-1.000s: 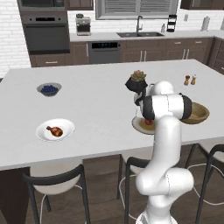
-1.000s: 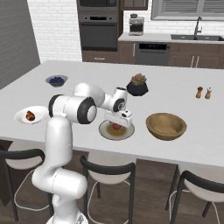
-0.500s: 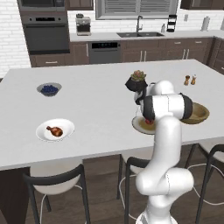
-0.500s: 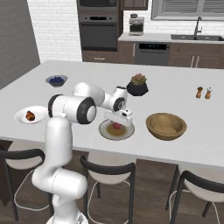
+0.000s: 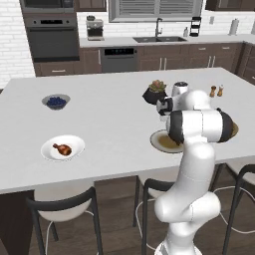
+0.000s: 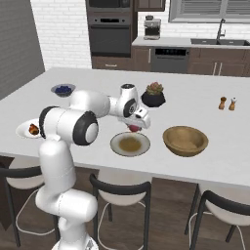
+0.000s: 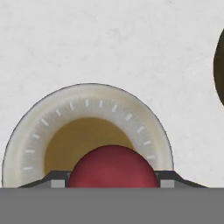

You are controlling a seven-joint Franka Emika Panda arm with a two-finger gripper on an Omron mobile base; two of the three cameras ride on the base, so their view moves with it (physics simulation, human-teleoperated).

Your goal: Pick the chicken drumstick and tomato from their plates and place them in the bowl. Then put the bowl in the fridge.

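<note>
Blue bowl of blueberries (image 5: 56, 102): one, towards the far left corner of the bench (image 5: 109, 114), apart from the work and no part of the task.
White plate (image 5: 62, 148): one, near the front left edge of the bench, kept within the arm's sweep.
Chicken drumstick (image 5: 63, 148): one, lying on the white plate, not yet picked.
Potted plant (image 6: 154, 94): one, mid-bench, behind the work area.
Tan plate (image 6: 130, 144): one, near the front edge, bare at its brown centre because its load is off it.
End effector (image 6: 135, 128): one, just above the tan plate, fingers clamped on the tomato.
Tomato (image 7: 113, 167): one, held between the fingertips clear of the plate, judged ready to carry across.
Wooden bowl (image 6: 185, 140): one, just right of the tan plate near the front edge, placed close so the transfer is short; nothing in it.
Shakers (image 6: 227, 103): two, towards the right edge.
</note>
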